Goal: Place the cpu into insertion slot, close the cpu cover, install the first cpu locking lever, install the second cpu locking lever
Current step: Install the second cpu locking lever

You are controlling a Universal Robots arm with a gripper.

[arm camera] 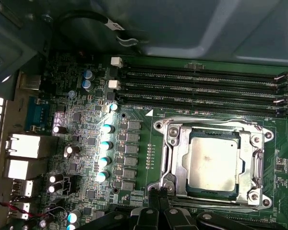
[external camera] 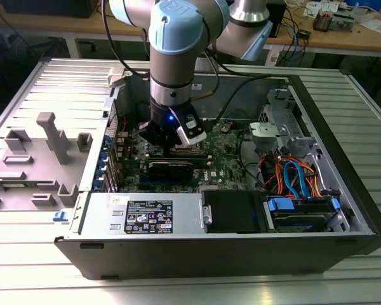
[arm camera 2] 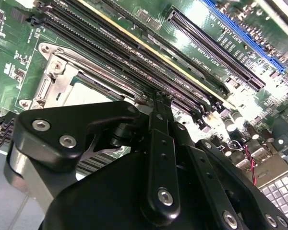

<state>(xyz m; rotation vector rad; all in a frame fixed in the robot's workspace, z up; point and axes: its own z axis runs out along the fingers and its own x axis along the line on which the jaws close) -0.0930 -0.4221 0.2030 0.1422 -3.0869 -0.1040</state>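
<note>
CPU seated under the closed cover, with the clenched gripper hovering at the socket edge.

In the first wrist view the cpu (arm camera: 213,160), a flat square with a dull silver-grey top, is seen lying in the insertion slot (arm camera: 257,140), framed by the thin silver cpu cover (arm camera: 175,158), whose cut-out window exposes the chip. The green circuit board (arm camera: 134,191) around it is studded with round capacitors, and long black memory slots (arm camera: 201,88) run beside the socket. The matte black gripper (arm camera: 156,194) is held just beside the socket rim, its slim fingers pressed together and gripping nothing. In the exterior view the gripper (external camera: 176,145) is lowered inside the open grey metal computer case (external camera: 197,254), which rests on a ribbed metal table (external camera: 25,279).
</note>
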